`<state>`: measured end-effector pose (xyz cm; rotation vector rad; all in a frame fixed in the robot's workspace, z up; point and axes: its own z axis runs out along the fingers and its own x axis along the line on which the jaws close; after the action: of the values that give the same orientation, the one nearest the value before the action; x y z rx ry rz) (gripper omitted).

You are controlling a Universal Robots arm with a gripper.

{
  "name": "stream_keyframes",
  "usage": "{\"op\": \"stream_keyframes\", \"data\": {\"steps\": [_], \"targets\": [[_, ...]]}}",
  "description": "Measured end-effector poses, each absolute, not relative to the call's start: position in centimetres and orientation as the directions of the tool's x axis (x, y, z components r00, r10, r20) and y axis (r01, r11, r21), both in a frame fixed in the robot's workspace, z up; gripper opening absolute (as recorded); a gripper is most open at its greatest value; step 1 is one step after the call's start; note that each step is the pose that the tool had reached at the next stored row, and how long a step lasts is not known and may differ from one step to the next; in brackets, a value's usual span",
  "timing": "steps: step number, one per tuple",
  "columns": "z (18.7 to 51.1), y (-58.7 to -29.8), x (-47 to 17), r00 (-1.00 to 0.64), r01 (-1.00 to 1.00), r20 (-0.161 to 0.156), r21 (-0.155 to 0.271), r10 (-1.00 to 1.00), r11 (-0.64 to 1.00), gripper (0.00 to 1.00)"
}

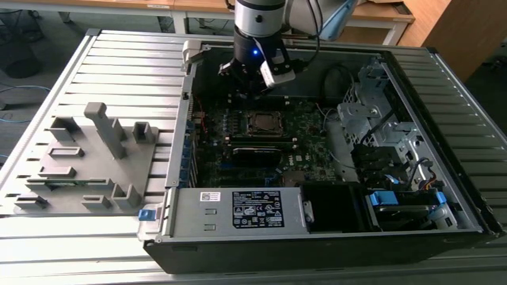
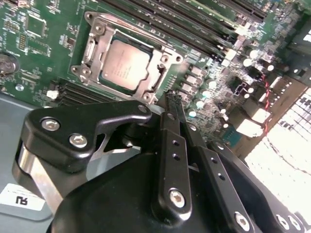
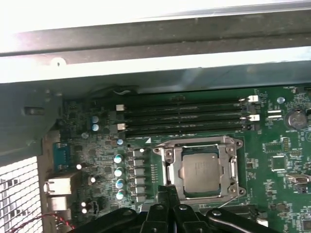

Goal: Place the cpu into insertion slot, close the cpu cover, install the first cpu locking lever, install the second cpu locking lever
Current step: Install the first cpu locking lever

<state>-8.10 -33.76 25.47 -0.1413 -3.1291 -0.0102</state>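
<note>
Hanging low inside the open computer case (image 1: pixel 317 246), the gripper (image 1: pixel 252 93) sits just beside the insertion slot (image 1: pixel 265 122), on its far side in the exterior view. Both wrist views show its black fingers (image 2: pixel 171 145) drawn together at the tips, gripping nothing. The cpu (image 3: pixel 200 171) lies flat in the slot, dull silver top up, and the cpu cover (image 3: pixel 199 143) is down around it, framing the chip through its square window. Whether the locking levers are latched I cannot tell; they may be tucked along the frame's edges. Four long memory slots (image 3: pixel 184 116) run parallel beside the socket on the green circuit board (image 2: pixel 43 29). The case rests on a grey slatted metal table (image 1: pixel 119 65). A grey fixture plate (image 1: pixel 87 160) with upright blocks lies on the table at the exterior view's left, just beside the case. Wooden desks (image 1: pixel 380 12) stand behind the table.
</note>
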Motion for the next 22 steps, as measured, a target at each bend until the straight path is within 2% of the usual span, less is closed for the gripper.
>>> {"op": "stream_keyframes", "data": {"steps": [6, 18, 22], "targets": [[25.5, -33.8, -9.2, -0.996, 0.090, 0.009, 0.010, 0.090, 0.996, 0.11], [25.5, -33.8, -10.2, -0.996, 0.090, 0.019, 0.120, 0.088, 0.989, 0.11], [25.5, -33.8, -10.2, -0.996, 0.090, 0.019, 0.123, 0.088, 0.988, 0.11]]}}
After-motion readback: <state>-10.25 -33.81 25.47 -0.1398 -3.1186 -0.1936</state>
